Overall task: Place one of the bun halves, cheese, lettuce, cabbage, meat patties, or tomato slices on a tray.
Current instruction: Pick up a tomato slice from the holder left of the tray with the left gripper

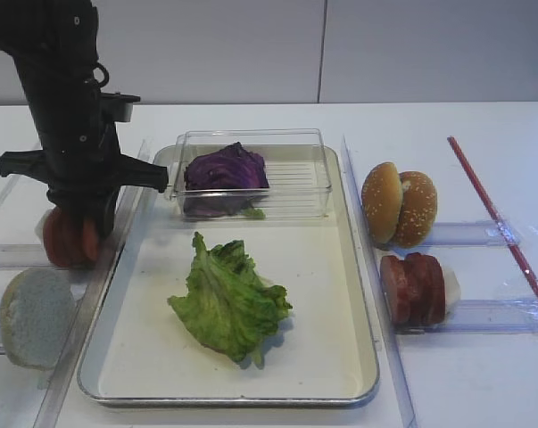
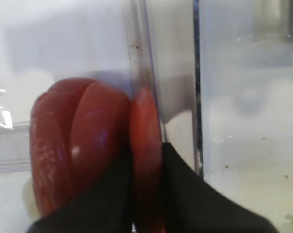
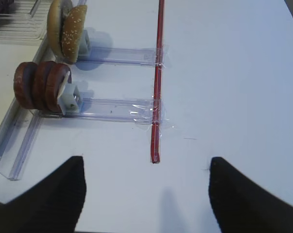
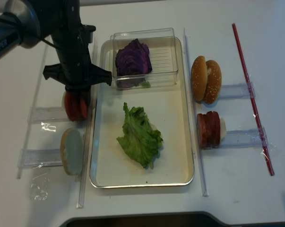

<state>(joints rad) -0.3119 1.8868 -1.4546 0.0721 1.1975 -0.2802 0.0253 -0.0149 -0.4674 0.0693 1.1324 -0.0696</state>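
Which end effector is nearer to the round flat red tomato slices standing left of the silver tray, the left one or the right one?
Left. The left end effector is shut on one of the round flat red tomato slices. The right end effector hovers open over bare table, beyond the silver metal tray.

On my tray (image 1: 358, 357), bare floor shows in front and to the right of the lettuce (image 1: 228, 299) — the clear box (image 1: 251, 169) of cabbage (image 1: 224, 169) blocks the back end. Right of it, standing bun halves (image 1: 399, 203) and meat patties (image 1: 413, 289) crowd the rim — bare table beyond the red strip (image 1: 493, 214).
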